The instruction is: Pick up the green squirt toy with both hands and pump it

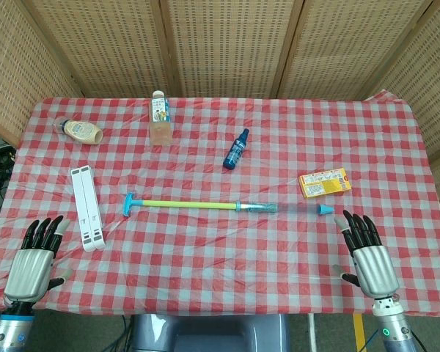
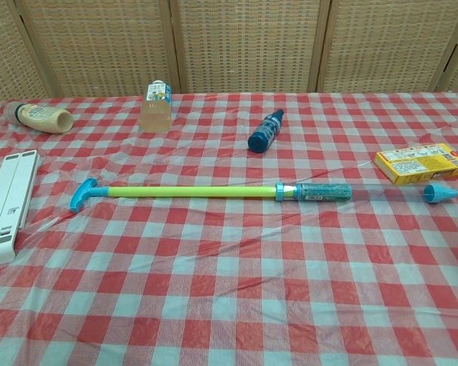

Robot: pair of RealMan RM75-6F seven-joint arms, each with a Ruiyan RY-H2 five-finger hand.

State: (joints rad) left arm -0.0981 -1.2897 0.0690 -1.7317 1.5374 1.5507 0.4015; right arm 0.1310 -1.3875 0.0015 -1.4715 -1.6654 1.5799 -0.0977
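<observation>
The green squirt toy [image 1: 198, 205] [image 2: 191, 191] lies flat across the middle of the checked table, its blue T-handle at the left and its blue nozzle tip [image 1: 325, 210] [image 2: 440, 193] at the right. Its clear barrel [image 2: 324, 191] sits right of centre. My left hand [image 1: 35, 259] hovers at the near left table edge, fingers apart and holding nothing. Near the front right edge, just below the nozzle tip, my right hand [image 1: 367, 253] is also empty with fingers spread. Neither hand touches the toy. The chest view shows no hands.
A white folded stand [image 1: 86, 207] [image 2: 8, 204] lies left of the toy's handle. At the back are a lying sauce bottle [image 1: 79, 130], a lying drink bottle [image 1: 160, 117] and a dark blue spray bottle [image 1: 236, 149]. A yellow box [image 1: 324, 182] [image 2: 421, 163] sits above the nozzle.
</observation>
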